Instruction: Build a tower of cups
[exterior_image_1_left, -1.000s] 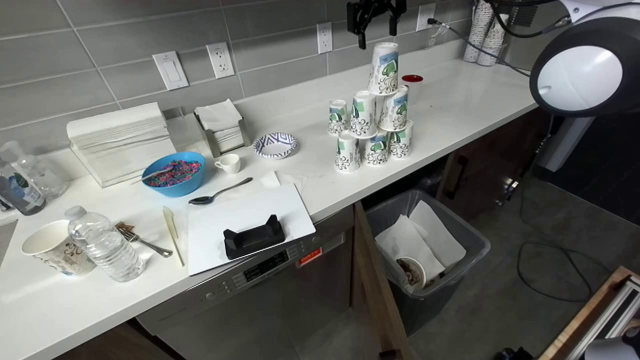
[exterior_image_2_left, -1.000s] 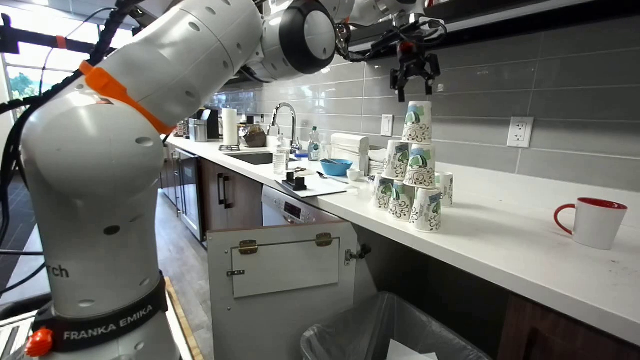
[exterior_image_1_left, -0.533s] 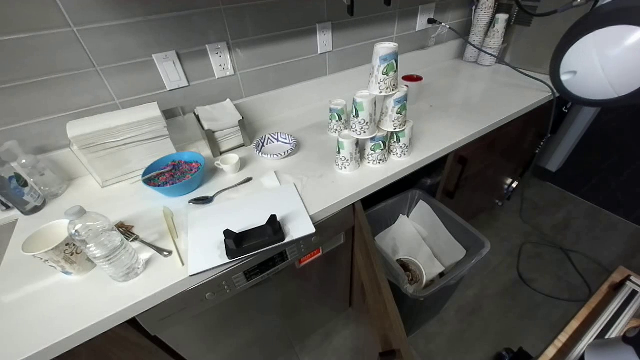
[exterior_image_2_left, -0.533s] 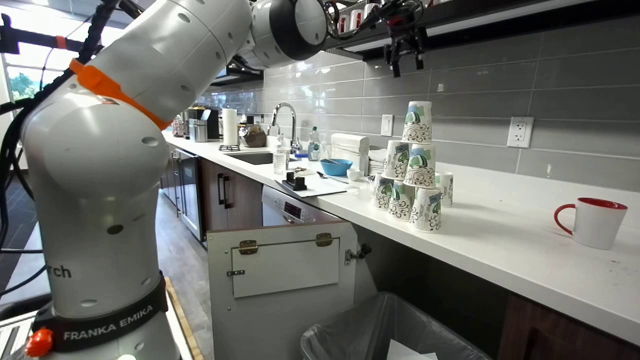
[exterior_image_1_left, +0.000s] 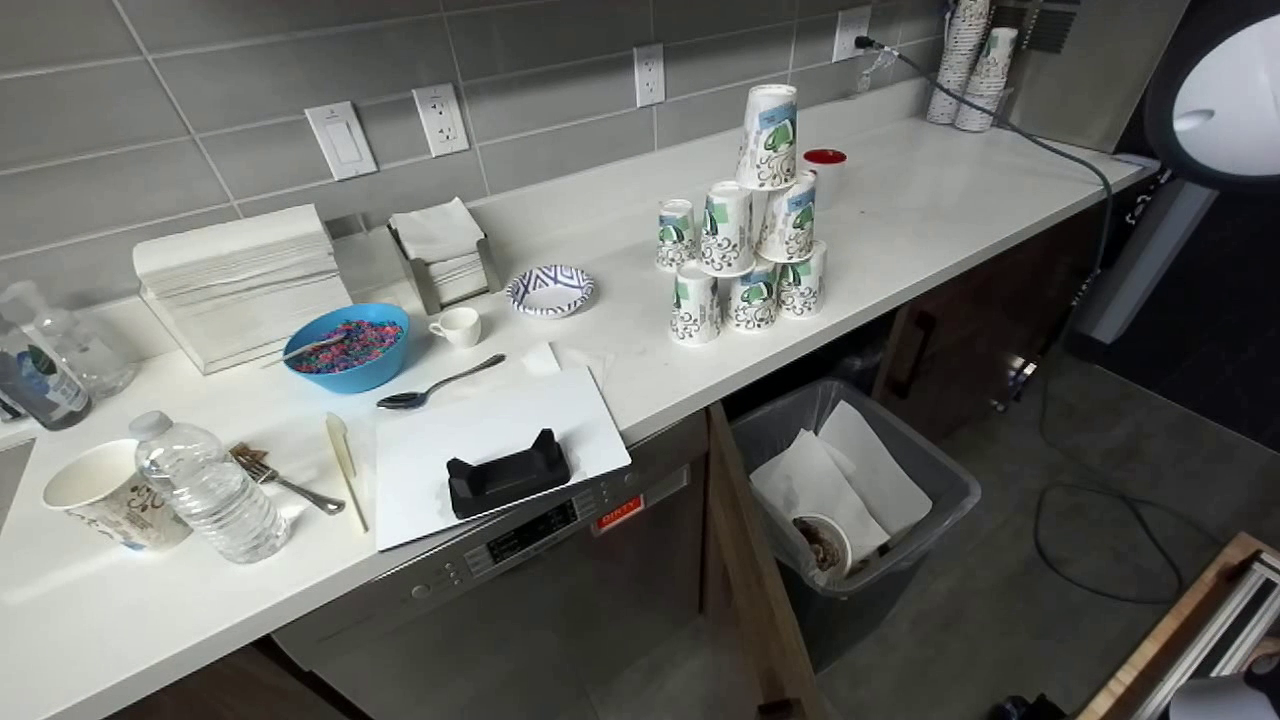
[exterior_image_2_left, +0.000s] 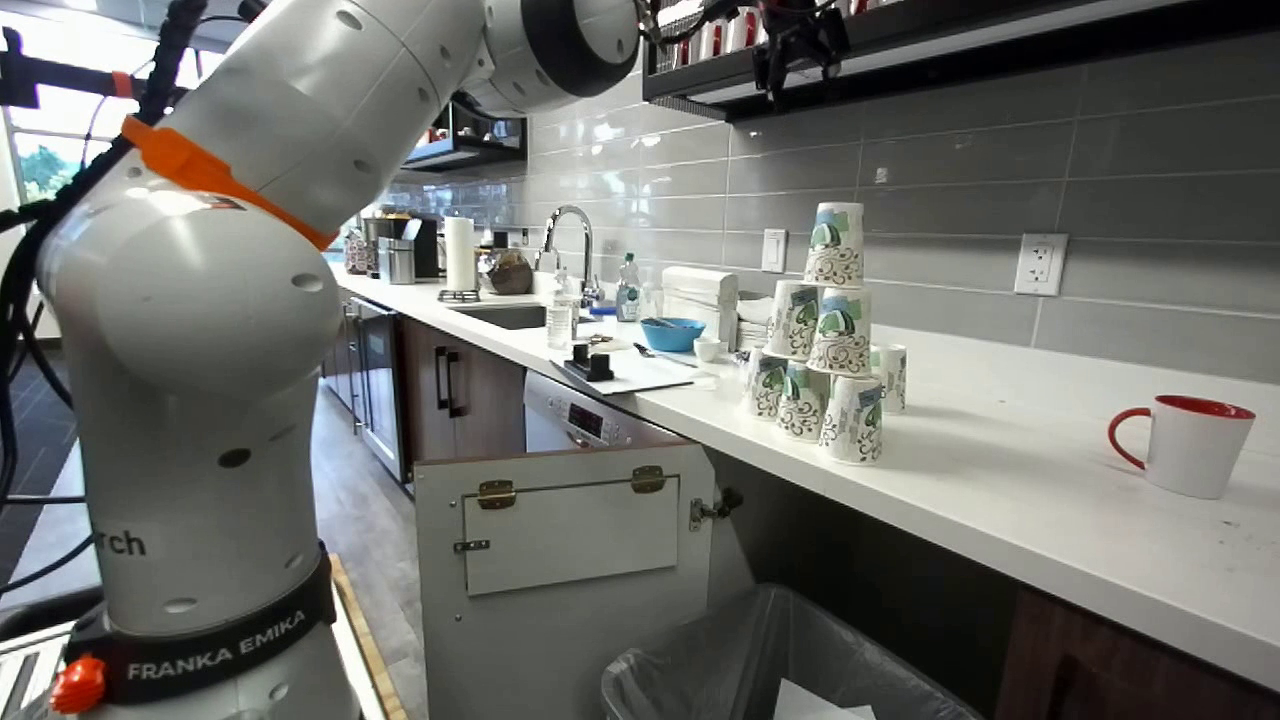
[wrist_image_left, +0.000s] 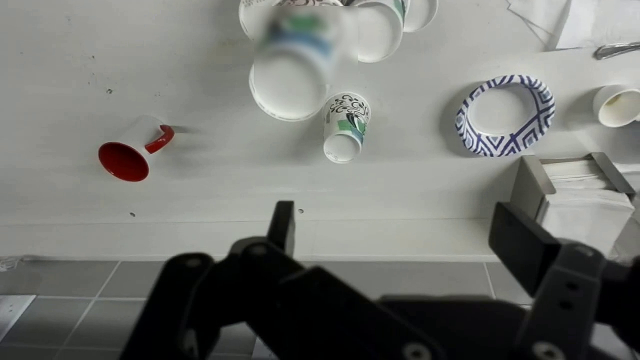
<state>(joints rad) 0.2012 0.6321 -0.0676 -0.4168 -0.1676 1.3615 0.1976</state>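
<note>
Clear off without a nudge

The end effector (wrist_image_left: 392, 222) has its fingers spread wide, nothing between them; the tower (exterior_image_2_left: 838, 330) stands below, apart. Clearing away looks like the step: best rise straight, over the counter, before swinging sideways. Below the end effector the counter (wrist_image_left: 210, 200) carries six cups (exterior_image_1_left: 752, 297) in the tower, three-two-one, one lone cup (wrist_image_left: 346, 125) nearby, one red-handled mug (exterior_image_2_left: 1198, 448), one patterned dish (wrist_image_left: 545, 105).

The white countertop (exterior_image_2_left: 1000, 440) supports a paper-cup tower (exterior_image_2_left: 838, 332), red-rimmed mug (exterior_image_2_left: 1195, 450), patterned dish (exterior_image_1_left: 550, 298), teacup (exterior_image_1_left: 460, 330), blue bowl (exterior_image_1_left: 364, 379) and water bottle (exterior_image_1_left: 212, 490).
</note>
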